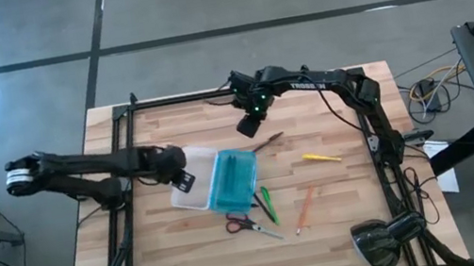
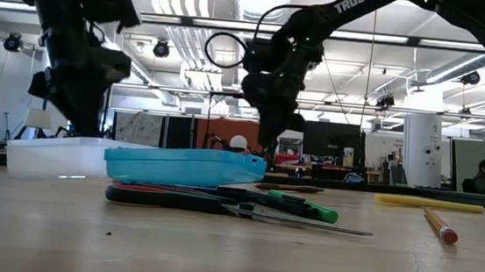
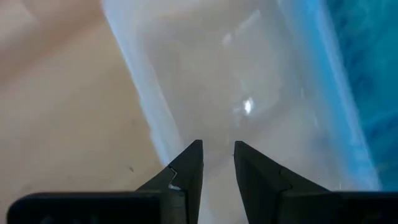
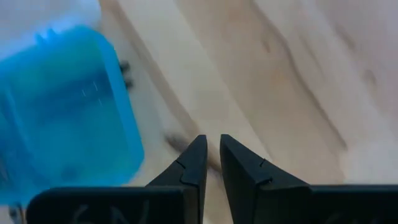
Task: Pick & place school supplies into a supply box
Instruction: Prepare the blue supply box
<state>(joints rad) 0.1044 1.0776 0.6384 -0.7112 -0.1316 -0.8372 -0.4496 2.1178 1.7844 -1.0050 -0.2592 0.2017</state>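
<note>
Fingertips a narrow slit apart, left gripper (image 3: pixel 217 163) hangs over box (image 1: pixel 194 185) tray, turquoise lid (image 1: pixel 233 178) beyond. Right gripper (image 4: pixel 212 155), similarly narrow, hovers above dark pen (image 1: pixel 268 141). Scissors (image 1: pixel 250 224), marker (image 1: pixel 267 204), pencil (image 1: pixel 304 208) lie scattered on open wood.

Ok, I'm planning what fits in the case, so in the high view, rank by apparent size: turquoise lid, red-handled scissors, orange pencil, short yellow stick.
1. Turquoise bumpy plastic lid, clearly largest.
2. Red-handled scissors.
3. Thin orange pencil.
4. Short yellow stick, smallest.
</note>
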